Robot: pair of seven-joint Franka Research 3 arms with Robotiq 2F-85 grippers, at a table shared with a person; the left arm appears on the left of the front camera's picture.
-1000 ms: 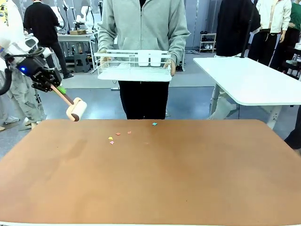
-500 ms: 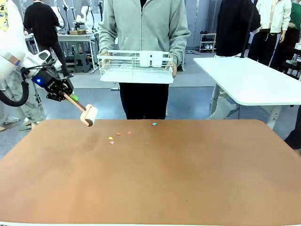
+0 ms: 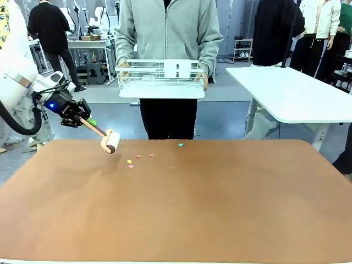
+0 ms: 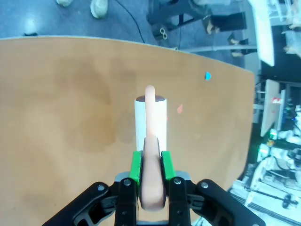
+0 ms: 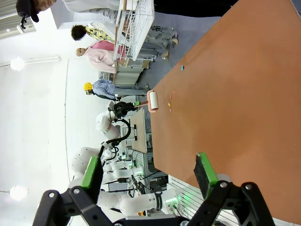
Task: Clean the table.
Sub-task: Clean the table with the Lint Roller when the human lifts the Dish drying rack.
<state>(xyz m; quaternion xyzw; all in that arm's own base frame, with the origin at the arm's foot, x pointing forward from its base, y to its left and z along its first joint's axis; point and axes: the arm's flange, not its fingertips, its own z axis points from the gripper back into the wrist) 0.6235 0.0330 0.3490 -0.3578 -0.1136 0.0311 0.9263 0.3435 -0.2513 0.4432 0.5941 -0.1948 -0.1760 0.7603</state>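
Note:
The table [image 3: 220, 209] has a reddish-brown top with a few small coloured paper scraps [image 3: 131, 163] near its far left part. My left gripper [image 3: 84, 121] is shut on the wooden handle of a lint roller [image 3: 111, 141], whose white head hangs just above the table's far left edge, left of the scraps. In the left wrist view the green pads [image 4: 136, 165] of the left gripper [image 4: 152, 162] clamp the handle, the roller [image 4: 150, 113] points ahead, and a blue scrap [image 4: 208, 75] lies beyond it. My right gripper [image 5: 148, 172] stands open over the table [image 5: 244, 94], nothing between its fingers.
A person at the far side holds a white wire basket [image 3: 161, 77] in both hands above the table's far edge. A white-topped table [image 3: 297, 93] stands at the back right. Other people stand farther off.
My left arm has swung right and down, bringing the roller from above the far left corner to just over the table near the scraps. The person's basket shifted slightly right.

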